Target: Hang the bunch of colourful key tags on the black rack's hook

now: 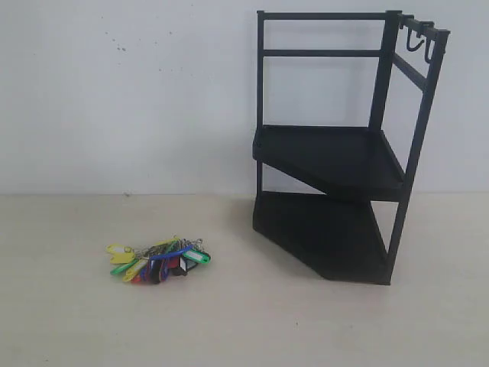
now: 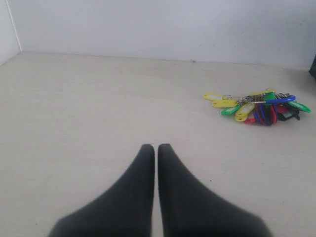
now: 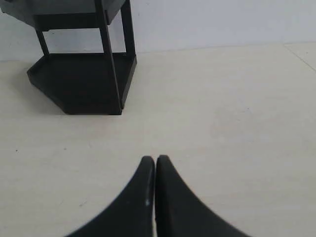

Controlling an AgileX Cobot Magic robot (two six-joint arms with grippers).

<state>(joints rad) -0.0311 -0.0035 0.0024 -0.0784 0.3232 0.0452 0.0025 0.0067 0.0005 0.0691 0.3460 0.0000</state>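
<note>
The colourful key tag bunch (image 1: 158, 261) lies flat on the pale table at the left, its yellow, green, blue and red tags spread around silver rings. The left wrist view also shows the bunch (image 2: 259, 105), well away from my left gripper (image 2: 156, 148), which is shut with nothing in it. The black rack (image 1: 336, 153) stands at the right against the wall, with small hooks (image 1: 419, 40) on its top side rail. The rack's lower tier (image 3: 81, 81) shows in the right wrist view, far from my right gripper (image 3: 154, 159), shut and empty. Neither gripper appears in the exterior view.
A white wall (image 1: 130, 92) runs behind the table. Bare table surface (image 1: 252, 321) lies between the bunch and the rack and along the front. A table corner and side wall show in the left wrist view (image 2: 12, 52).
</note>
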